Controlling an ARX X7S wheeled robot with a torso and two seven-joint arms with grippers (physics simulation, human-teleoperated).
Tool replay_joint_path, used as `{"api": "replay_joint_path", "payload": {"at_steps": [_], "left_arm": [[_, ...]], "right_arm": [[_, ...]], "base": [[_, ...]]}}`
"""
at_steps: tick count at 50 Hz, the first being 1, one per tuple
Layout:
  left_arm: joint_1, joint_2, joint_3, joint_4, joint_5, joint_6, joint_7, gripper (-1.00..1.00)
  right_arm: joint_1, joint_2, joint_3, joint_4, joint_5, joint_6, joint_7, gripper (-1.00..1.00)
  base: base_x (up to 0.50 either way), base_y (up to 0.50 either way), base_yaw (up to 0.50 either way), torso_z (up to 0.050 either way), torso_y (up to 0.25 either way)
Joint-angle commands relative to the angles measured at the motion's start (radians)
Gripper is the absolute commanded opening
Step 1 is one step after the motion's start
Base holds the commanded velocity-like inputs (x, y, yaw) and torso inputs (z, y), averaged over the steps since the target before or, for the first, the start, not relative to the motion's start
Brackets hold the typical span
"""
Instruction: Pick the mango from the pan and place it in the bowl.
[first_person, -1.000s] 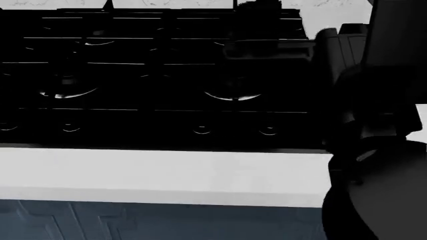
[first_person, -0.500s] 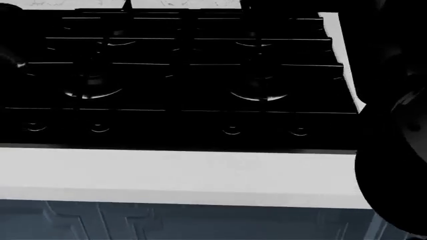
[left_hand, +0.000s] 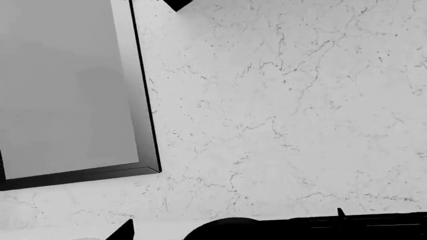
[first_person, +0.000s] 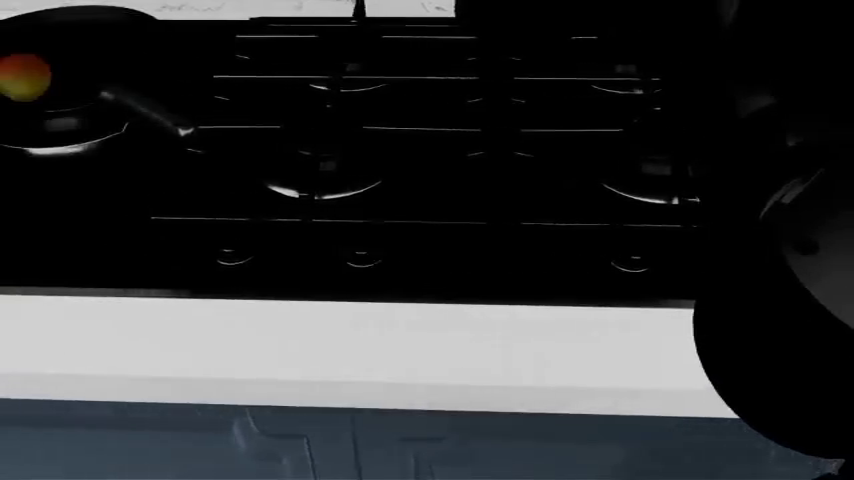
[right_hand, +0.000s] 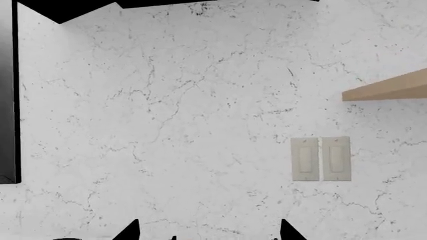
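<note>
The mango (first_person: 20, 77), red-orange, lies in the black pan (first_person: 60, 135) at the far left of the head view; the pan's handle points right over the stovetop (first_person: 441, 150). The bowl is out of view. The right arm (first_person: 787, 260) is a dark mass at the right edge, far from the pan. Neither gripper shows in the head view. My right gripper (right_hand: 208, 232) faces a marble wall, its two tips wide apart and empty. My left gripper (left_hand: 207, 232) also faces the wall. Only one of its fingertips (left_hand: 123, 231) shows, set far to one side, with nothing between the jaws.
A white counter edge (first_person: 347, 350) runs in front of the stovetop, with blue cabinet fronts (first_person: 334, 445) below. The left wrist view shows a grey black-framed panel (left_hand: 67, 90) on the wall. The right wrist view shows a wall switch (right_hand: 320, 159) and a wooden shelf (right_hand: 387, 87).
The head view has swung to the left: the stovetop has slid right in the picture, and the pan with the mango has come into view at the far left.
</note>
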Motion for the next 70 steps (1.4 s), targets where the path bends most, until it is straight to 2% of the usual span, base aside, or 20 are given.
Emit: {"api": "replay_joint_path", "payload": {"at_steps": [1,54,70], "left_arm": [[0.017,-0.018,0.023,0.006,0.026,0.027,0.020,1.00],[0.043,-0.068,0.060,0.003,0.033,0.092,0.028,1.00],[0.033,-0.087,0.057,0.006,-0.009,0.094,-0.002,1.00]], "right_arm": [[-0.017,0.010,-0.017,0.012,0.005,-0.033,-0.009,1.00],[-0.045,0.037,-0.084,0.033,0.018,-0.116,-0.025,1.00],[-0.041,0.036,-0.093,0.040,0.036,-0.126,-0.019,1.00]], "base": [[0.00,0.50,0.00,0.000,0.000],[0.00,0.50,0.00,0.000,0.000],[0.00,0.50,0.00,0.000,0.000]]}}
